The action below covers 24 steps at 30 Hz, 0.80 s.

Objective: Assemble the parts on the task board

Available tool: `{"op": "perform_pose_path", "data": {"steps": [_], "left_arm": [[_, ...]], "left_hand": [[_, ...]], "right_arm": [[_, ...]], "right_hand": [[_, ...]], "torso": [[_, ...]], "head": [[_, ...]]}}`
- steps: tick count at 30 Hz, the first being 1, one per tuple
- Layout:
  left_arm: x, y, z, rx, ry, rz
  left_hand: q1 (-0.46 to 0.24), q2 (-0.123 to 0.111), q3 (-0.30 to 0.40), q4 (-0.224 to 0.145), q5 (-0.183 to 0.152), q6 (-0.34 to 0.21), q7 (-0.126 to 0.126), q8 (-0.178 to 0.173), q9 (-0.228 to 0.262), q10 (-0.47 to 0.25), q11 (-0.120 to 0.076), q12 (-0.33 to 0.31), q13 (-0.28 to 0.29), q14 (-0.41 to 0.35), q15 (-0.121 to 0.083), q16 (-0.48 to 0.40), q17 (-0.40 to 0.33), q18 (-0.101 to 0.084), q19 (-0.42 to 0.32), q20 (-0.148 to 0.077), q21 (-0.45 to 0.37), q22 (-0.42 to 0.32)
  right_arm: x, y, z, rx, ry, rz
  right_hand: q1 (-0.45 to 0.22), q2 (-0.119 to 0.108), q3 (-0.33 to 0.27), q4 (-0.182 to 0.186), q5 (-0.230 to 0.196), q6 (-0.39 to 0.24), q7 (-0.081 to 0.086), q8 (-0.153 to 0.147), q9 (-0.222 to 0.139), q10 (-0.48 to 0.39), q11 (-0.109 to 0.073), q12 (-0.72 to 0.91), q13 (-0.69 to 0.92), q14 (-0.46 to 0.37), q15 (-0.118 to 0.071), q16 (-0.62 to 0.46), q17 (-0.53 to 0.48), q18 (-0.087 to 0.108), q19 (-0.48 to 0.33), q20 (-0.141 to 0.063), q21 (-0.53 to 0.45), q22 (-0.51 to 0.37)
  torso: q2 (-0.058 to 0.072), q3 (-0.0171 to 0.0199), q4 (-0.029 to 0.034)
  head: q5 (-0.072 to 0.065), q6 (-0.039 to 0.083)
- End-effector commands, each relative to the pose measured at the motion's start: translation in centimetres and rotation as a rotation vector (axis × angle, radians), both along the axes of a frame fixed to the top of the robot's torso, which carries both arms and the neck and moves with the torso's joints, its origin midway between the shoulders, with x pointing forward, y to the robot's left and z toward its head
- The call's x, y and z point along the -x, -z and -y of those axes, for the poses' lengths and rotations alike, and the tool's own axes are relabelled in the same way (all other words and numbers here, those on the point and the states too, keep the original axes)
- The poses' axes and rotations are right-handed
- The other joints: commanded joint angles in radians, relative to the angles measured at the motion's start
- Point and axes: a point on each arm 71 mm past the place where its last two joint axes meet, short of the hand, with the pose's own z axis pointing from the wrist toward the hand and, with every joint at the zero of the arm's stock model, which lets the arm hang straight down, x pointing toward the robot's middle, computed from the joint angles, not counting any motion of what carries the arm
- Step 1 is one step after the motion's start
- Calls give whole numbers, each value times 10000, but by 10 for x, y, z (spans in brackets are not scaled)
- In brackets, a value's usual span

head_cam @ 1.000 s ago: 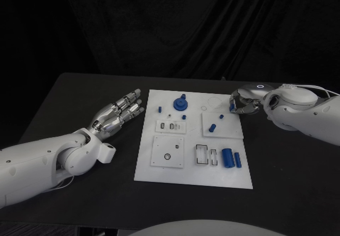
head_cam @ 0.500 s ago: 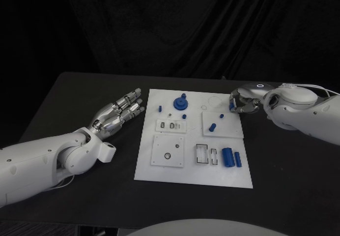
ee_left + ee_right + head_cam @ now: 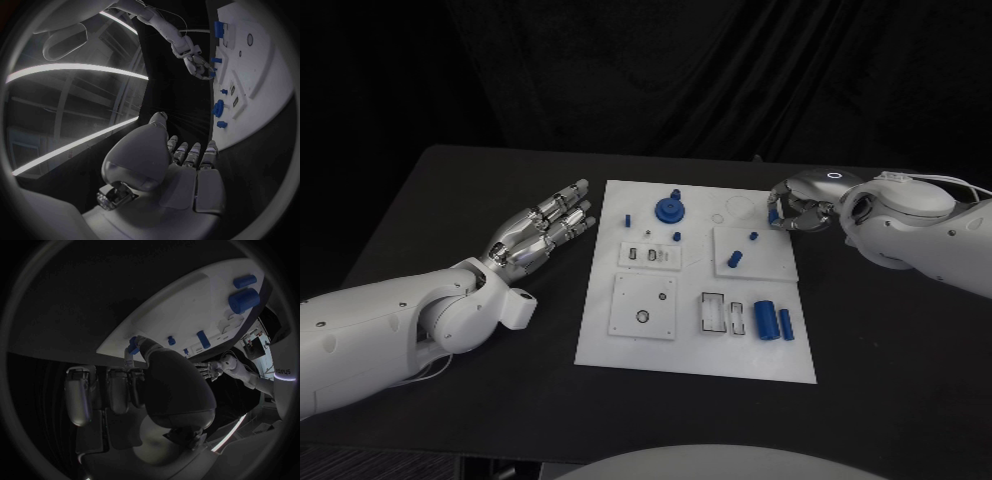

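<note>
Dim, dark surroundings; the white task board (image 3: 697,345) stands out brightest on the black desk (image 3: 444,200), evenly lit with faint shadows. Wrist views bend straight edges strongly, with bright light streaks at the rim

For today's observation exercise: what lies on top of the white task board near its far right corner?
The right robot hand sits there, fingers curled around a small blue part at the white task board edge. Its fingers hide most of it.

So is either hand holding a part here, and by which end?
The right hand pinches a small blue part at the task board far right corner; which end cannot be told. The left hand holds nothing.
</note>
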Motion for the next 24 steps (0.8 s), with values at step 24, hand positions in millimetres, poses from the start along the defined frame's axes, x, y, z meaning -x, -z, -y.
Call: {"op": "perform_pose_path", "data": {"steps": [24], "left_arm": [[1, -4, 4, 505, 149, 523]], "left_hand": [[113, 32, 72, -20, 94, -53, 21, 33, 4, 5, 81, -67, -14, -5, 48, -36, -13, 67, -10, 87, 46, 18]], "right_arm": [[42, -24, -135, -1690, -3724, 1214]], "right_hand": [[-44, -179, -25, -519, 60, 651, -79, 78, -130, 1076, -38, 26, 2634, 1042, -41, 29, 2635, -78, 1020, -68, 26, 2634]], "torso": [[-7, -21, 10]], "head": [[-91, -71]]}}
